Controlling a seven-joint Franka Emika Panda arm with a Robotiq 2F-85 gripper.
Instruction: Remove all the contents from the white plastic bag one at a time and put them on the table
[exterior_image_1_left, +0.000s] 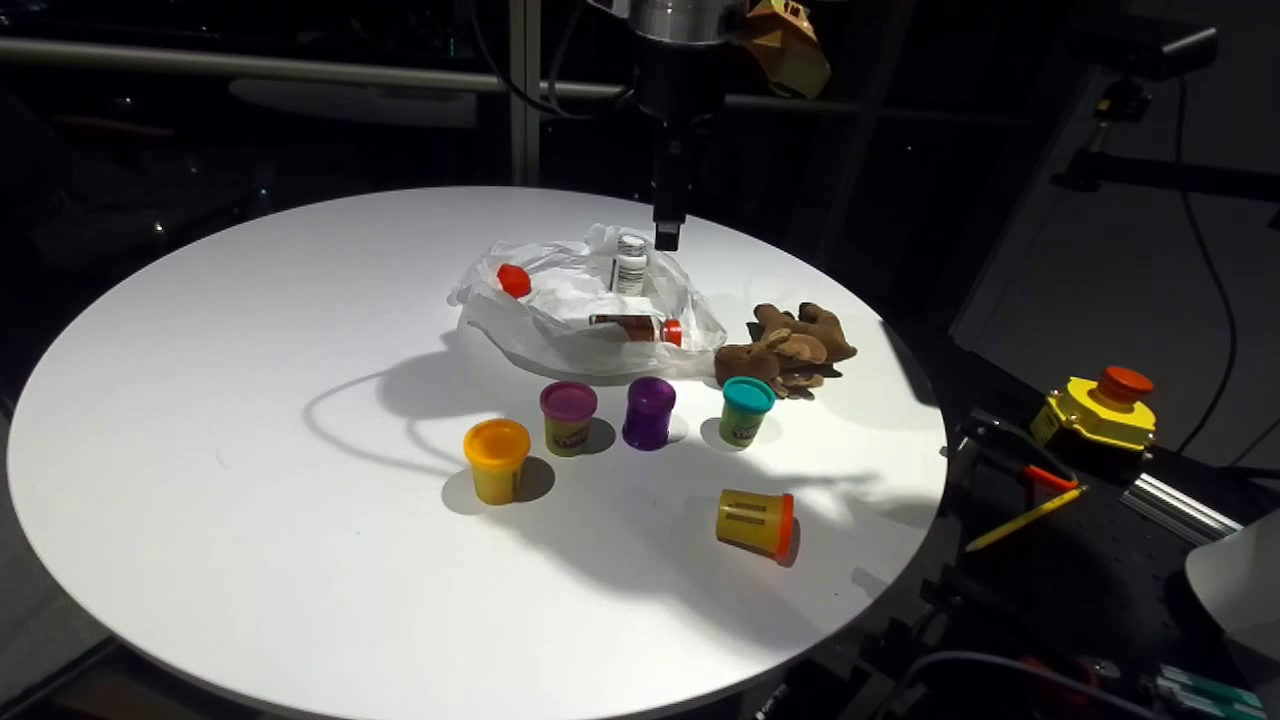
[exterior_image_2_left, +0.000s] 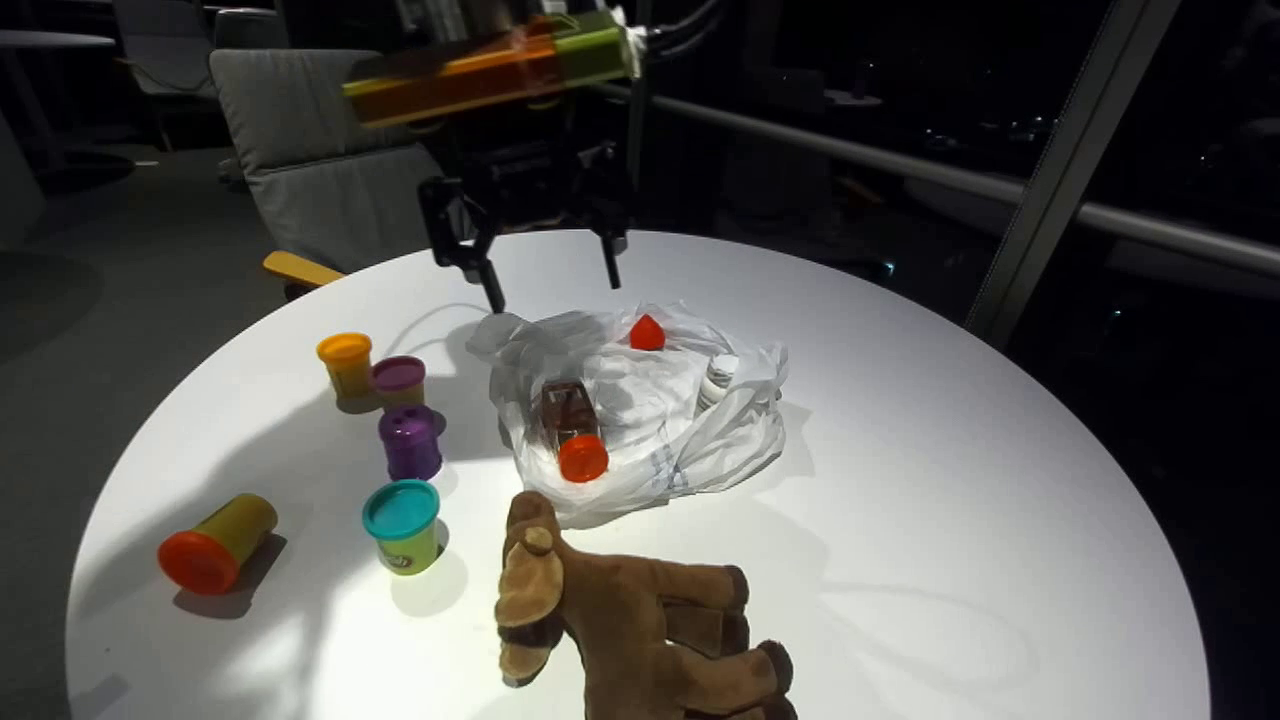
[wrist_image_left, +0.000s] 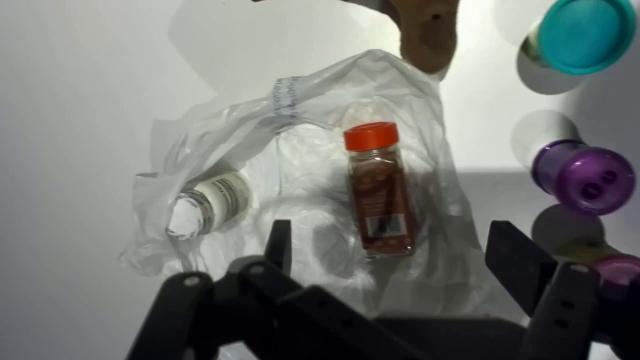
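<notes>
"Three things lie in the white plastic bag (exterior_image_2_left: 740, 462), as far as I can see: a red-capped spice bottle (wrist_image_left: 382, 200), a white-capped bottle (wrist_image_left: 222, 197) and a red piece (exterior_image_1_left: 514, 281). Which comes next?"

"Spice bottle, I'd say. In the wrist view it lies below the hand (exterior_image_2_left: 558, 298) and a little ahead, in line with the gap between the fingers (wrist_image_left: 520, 265)."

"Are they holding anything?"

"Nothing. They're spread wide and hang above the bag, touching neither it nor the spice bottle."

"How is it turned?"

"On its side, foot nearest the hand, cap (wrist_image_left: 371, 136) pointing away. Its long axis runs nearly square to the line from finger to finger, so I doubt more than a slight twist is needed. Easing forward, then down, should put one finger on each flank."

"And the other two?"

"The white-capped bottle sits outside the finger at the left of the wrist view, by the bag's wall. The red piece I can't find there; the hand may be hiding it."

"Already out on the desk (exterior_image_1_left: 300, 600)?"

"Ahead of the hand, a brown plush animal (exterior_image_2_left: 620, 610), just beside the bag. Beyond the finger at the right, a purple jar (wrist_image_left: 582, 177) and four lidded tubs (exterior_image_1_left: 742, 425)."

"Any worry?"

"That same finger lines up with the bag's edge; coming down, it could trap film against the spice bottle."
</notes>
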